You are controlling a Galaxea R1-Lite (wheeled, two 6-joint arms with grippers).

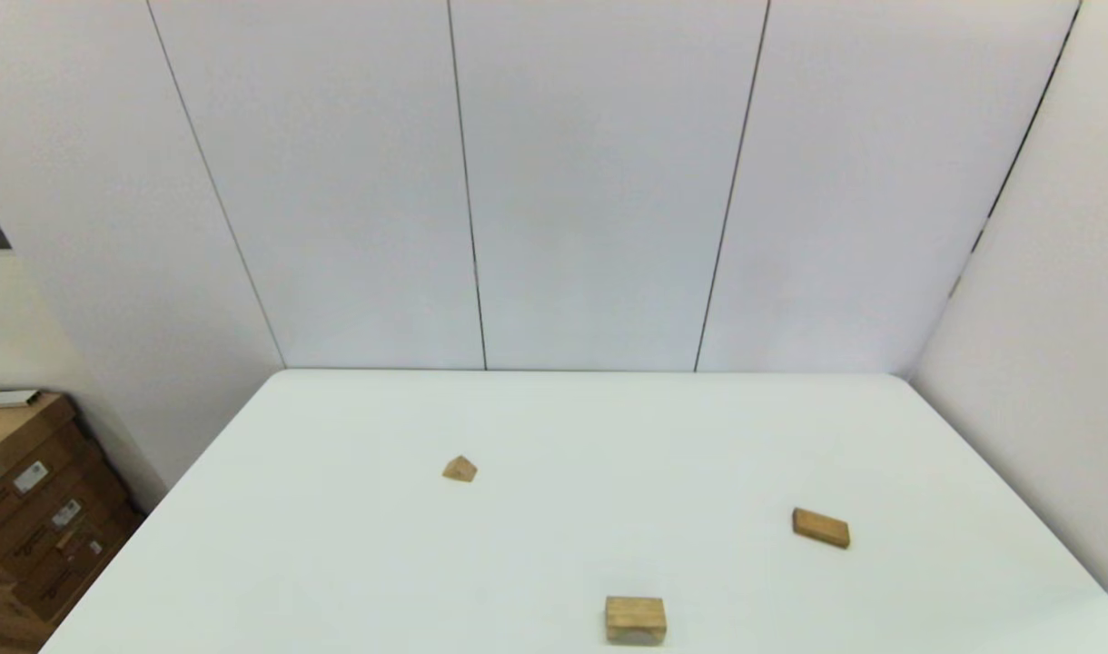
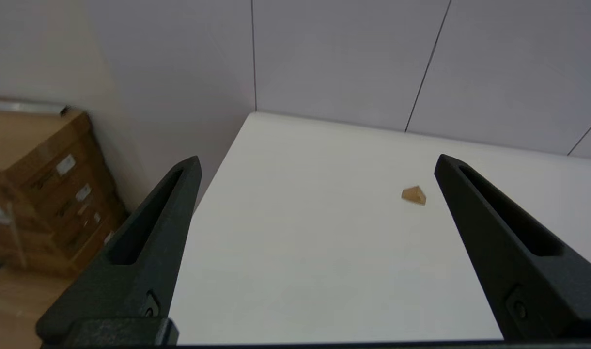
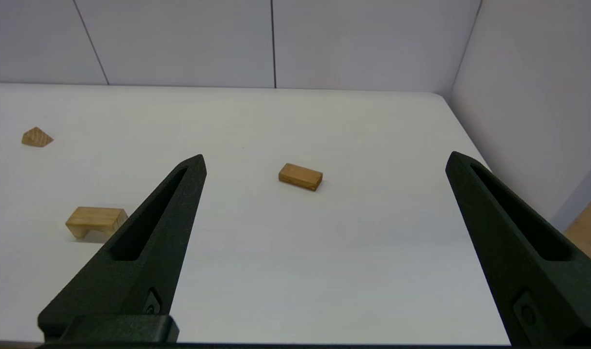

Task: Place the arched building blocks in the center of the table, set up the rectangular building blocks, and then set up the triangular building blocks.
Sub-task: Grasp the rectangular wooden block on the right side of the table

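Both the left gripper (image 2: pixel 317 162) and right gripper (image 3: pixel 324 160) hang spread wide, empty. The arched block (image 1: pixel 636 619), rectangular slab (image 1: pixel 821 528) and triangular wedge (image 1: pixel 460 469) lie well apart on the table (image 1: pixel 336 545)

The head camera looks down from high up at the white bench (image 1: pixel 554 509), facing the wall behind it. The left wrist camera sits high over the bench's left side, well back from the triangle block (image 2: pixel 413 195). The right wrist camera sits low on the right side. Both wrist views and the head view share that triangle block.
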